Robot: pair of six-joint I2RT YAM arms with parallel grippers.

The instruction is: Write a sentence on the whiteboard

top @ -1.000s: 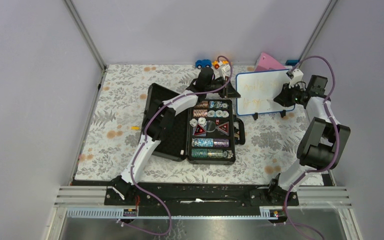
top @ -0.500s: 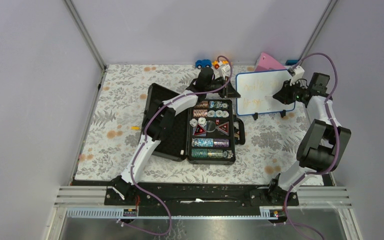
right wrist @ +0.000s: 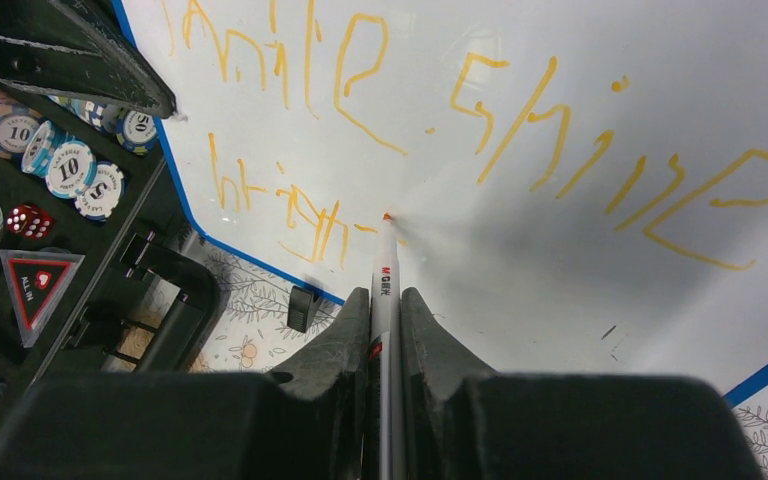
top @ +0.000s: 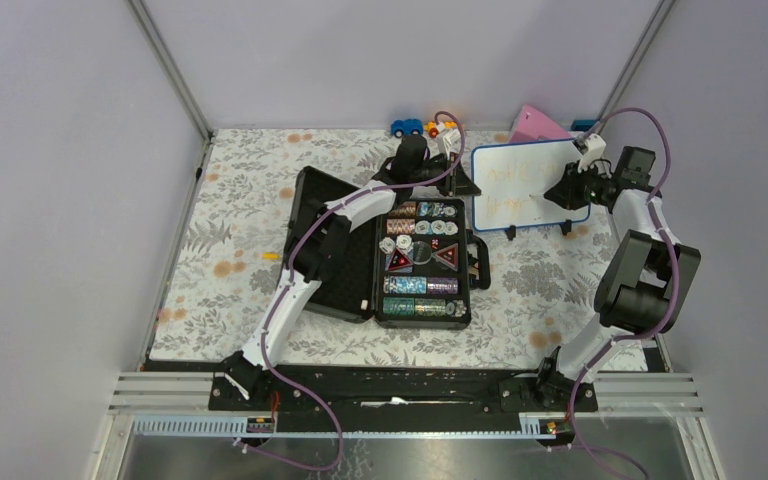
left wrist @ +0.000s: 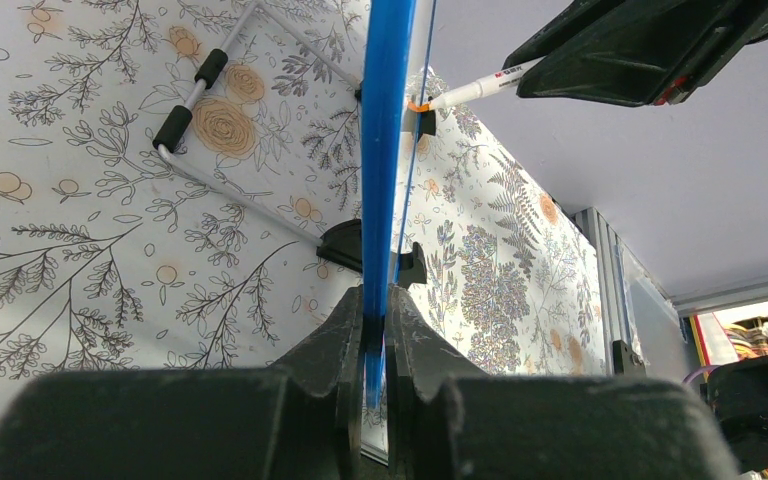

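Observation:
The whiteboard [top: 520,170], blue-framed, stands upright at the back right on little black feet [right wrist: 303,306]. My left gripper [left wrist: 375,300] is shut on its blue left edge [left wrist: 385,150], which runs edge-on up the left wrist view. The sentence [right wrist: 520,110] is two lines of orange handwriting on the white face [right wrist: 580,260]. My right gripper [right wrist: 385,297] is shut on a white marker [right wrist: 384,265]. The marker's orange tip touches the board just after the last stroke of the second line. In the top view the right gripper [top: 563,192] hangs in front of the board's right half.
An open black case [top: 355,300] of poker chips and dice lies in the middle, its lid [top: 320,235] spread to the left. Toy cars [top: 408,127] and a pink wedge [top: 538,124] sit by the back wall. A wire stand [left wrist: 220,150] lies behind the board.
The right gripper with the marker has shifted slightly up and to the left across the board. The left arm and the board have stayed put.

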